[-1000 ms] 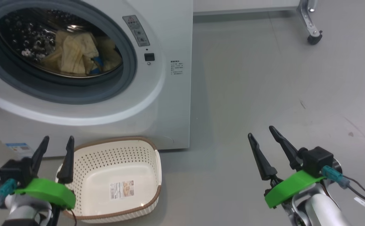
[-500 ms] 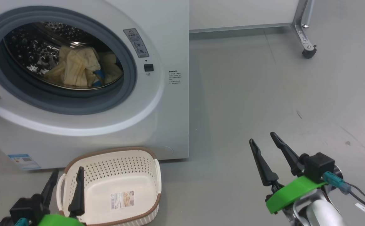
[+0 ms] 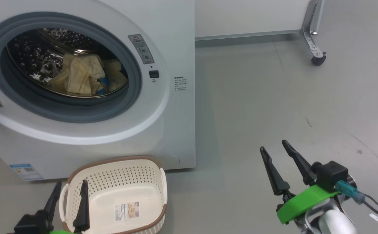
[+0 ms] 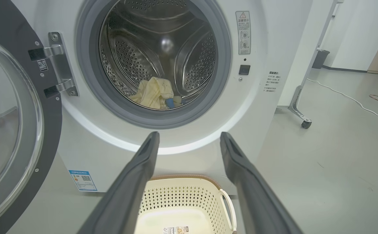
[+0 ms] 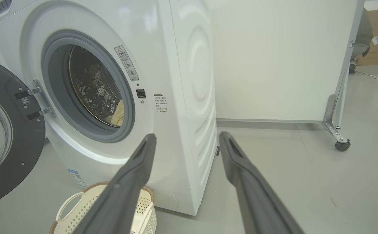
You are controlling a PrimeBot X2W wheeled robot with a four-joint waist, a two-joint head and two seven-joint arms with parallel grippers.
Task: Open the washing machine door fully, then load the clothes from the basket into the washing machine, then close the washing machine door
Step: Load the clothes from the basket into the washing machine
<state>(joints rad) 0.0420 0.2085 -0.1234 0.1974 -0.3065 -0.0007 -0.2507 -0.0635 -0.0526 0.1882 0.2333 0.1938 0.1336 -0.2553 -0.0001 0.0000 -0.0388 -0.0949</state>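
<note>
On the floor, washing machine (image 3: 176,130) stands, washing machine door (image 5: 26,156) swung wide at left; basket (image 3: 117,175) in front shows bare bottom; clothes (image 3: 78,78) lie in drum (image 4: 163,42). Left gripper (image 3: 72,183) and right gripper (image 3: 273,145) spread, holding nothing. Remaining: shut door.

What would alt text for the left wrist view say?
The washer stands with its door open at left and pale yellow clothes lying in the steel drum. Below, the left gripper, open, frames the cream basket, with no clothes visible in it.
</note>
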